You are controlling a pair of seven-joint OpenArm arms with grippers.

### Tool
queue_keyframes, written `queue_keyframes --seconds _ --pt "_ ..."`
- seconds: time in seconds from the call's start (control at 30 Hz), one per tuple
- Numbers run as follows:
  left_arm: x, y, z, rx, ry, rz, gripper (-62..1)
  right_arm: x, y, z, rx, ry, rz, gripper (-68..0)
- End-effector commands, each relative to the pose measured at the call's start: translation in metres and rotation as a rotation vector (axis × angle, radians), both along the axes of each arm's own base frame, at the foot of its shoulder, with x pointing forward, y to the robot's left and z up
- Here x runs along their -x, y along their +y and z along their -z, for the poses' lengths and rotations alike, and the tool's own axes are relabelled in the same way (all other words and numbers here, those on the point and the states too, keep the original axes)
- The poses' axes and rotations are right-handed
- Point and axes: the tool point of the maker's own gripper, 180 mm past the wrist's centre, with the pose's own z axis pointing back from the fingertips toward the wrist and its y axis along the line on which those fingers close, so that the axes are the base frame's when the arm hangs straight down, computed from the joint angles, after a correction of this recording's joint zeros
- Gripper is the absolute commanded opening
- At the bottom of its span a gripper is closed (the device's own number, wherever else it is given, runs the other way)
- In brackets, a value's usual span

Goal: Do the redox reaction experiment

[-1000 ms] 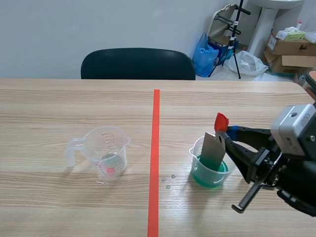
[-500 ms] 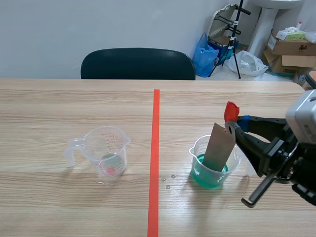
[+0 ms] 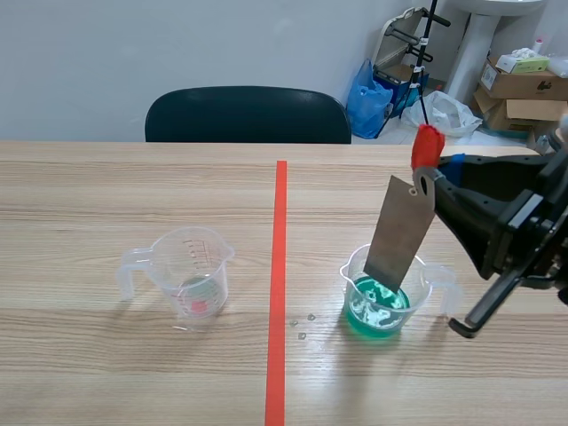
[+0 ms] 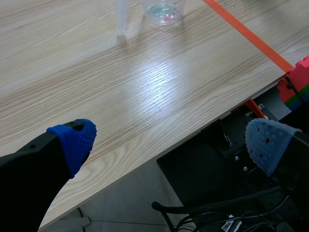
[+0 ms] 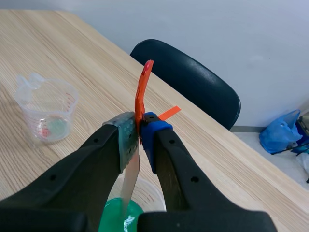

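Gripping a grey metal strip by its top end, the right gripper came in from the 3 o'clock side of the scene, raised above the counter. Its two black fingers were clamped on the strip just under a red tab that stuck up from the strip's top. The strip hung tilted, its top leaning toward 1 o'clock. Its lower end sat inside the mouth of a clear plastic measuring cup of green liquid. Whether the strip touched the liquid could not be told. The liquid's surface showed pale, broken patches.

That cup stood on the counter at 3 o'clock from the orange-red tape line, its handle pointing toward 3 o'clock. A few small drops lay on the counter between the line and the cup.

A second clear measuring cup stood well apart, at 9 o'clock from the line, with red markings and a little greenish liquid at the bottom. Its handle pointed toward 9 o'clock.

From the left wrist camera, the left gripper hung with its blue-padded fingers wide apart and nothing between them, out past the counter's edge above dark equipment. The second cup stood far ahead of it.

A dark chair stood at the counter's far side, at 12 o'clock.
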Motion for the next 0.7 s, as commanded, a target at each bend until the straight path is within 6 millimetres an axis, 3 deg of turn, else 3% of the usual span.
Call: queue_keyframes --seconds 0.0,0.67 --pt "-0.003 -0.006 -0.006 0.03 -0.025 -0.002 1.4 -0.001 0.001 -0.013 -0.014 -0.025 -0.009 -65.6" --pt "-0.003 -0.006 -0.006 0.03 -0.025 -0.002 1.4 -0.006 0.002 -0.054 0.009 -0.038 0.026 -65.6"
